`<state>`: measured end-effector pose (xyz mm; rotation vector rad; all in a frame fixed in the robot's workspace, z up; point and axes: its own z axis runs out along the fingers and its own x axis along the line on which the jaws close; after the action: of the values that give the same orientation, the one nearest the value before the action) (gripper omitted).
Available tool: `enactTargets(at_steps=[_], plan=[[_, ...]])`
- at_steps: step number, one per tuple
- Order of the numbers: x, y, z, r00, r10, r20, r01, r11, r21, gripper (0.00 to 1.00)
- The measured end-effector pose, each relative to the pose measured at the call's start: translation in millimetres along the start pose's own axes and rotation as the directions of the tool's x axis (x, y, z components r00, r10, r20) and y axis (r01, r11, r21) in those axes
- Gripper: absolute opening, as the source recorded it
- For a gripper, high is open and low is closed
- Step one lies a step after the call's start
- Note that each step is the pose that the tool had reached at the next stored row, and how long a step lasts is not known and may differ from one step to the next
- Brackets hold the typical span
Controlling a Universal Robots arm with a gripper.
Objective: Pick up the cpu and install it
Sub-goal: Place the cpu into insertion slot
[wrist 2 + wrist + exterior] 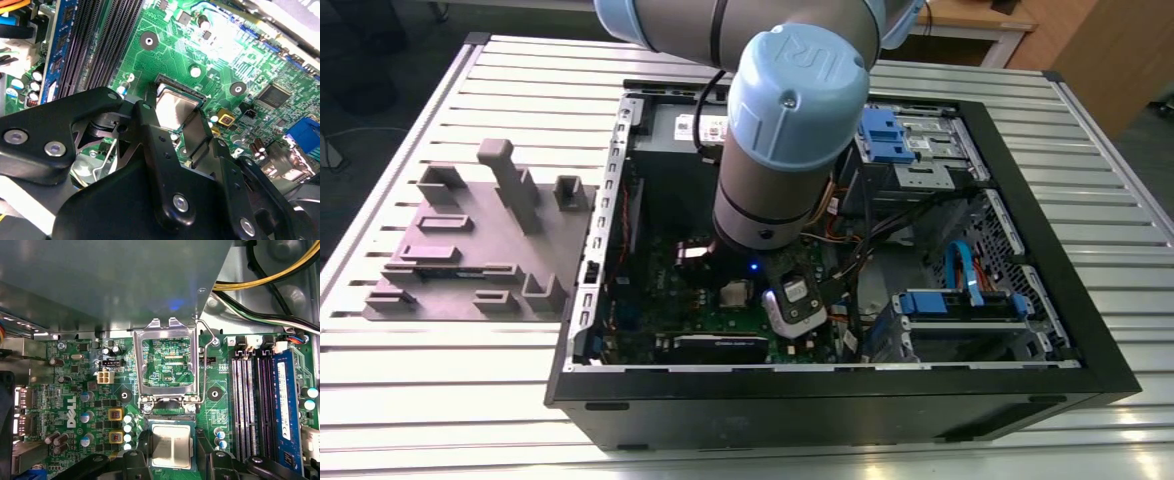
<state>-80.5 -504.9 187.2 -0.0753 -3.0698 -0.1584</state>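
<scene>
Black gripper (pixel 182 137) fingers (pixel 150 135) straddle the cpu (pixel 171 445), jaws spread at its sides; cpu sits in the motherboard (pixel 75 390) socket, load plate (pixel 166 365) flipped up, inside the computer case (pixel 1014 180).

The exterior view looks down from high; both wrist views sit close over the motherboard (pixel 210 395).
</scene>
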Motion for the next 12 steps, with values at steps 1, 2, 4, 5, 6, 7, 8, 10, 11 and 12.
enactTargets(at_steps=[1, 2, 4, 5, 6, 7, 8, 10, 11, 12], plan=[[0.0, 0.0, 0.0, 1.0, 0.0, 0.0, 0.0, 1.0, 0.0, 0.46], [0.0, 0.0, 0.0, 1.0, 0.0, 0.0, 0.0, 1.0, 0.0, 0.46], [0.0, 0.0, 0.0, 1.0, 0.0, -0.0001, 0.0, 1.0, 0.0, 0.46], [0.0, 0.0, 0.0, 1.0, 0.0, -0.0001, 0.0, 1.0, -0.0001, 0.46], [0.0, 0.0, 0.0, 1.0, 0.0, -0.0001, 0.0, 1.0, -0.0001, 0.46], [0.1, 0.0, 0.0, 1.0, 0.0, -0.0005, 0.0, 1.0, -0.0001, 0.46], [0.2, 0.0, 0.1, 1.0, 0.0, -0.0008, 0.0, 1.0, -0.0001, 0.47], [0.1, 0.0, 0.1, 1.0, 0.0, -0.0002, 0.0, 1.0, -0.0002, 0.47], [0.0, 0.0, 0.1, 1.0, 0.0, -0.0002, 0.0, 1.0, -0.0002, 0.53], [0.0, 0.0, 0.1, 1.0, 0.0, -0.0002, 0.0, 1.0, -0.0002, 0.53]])
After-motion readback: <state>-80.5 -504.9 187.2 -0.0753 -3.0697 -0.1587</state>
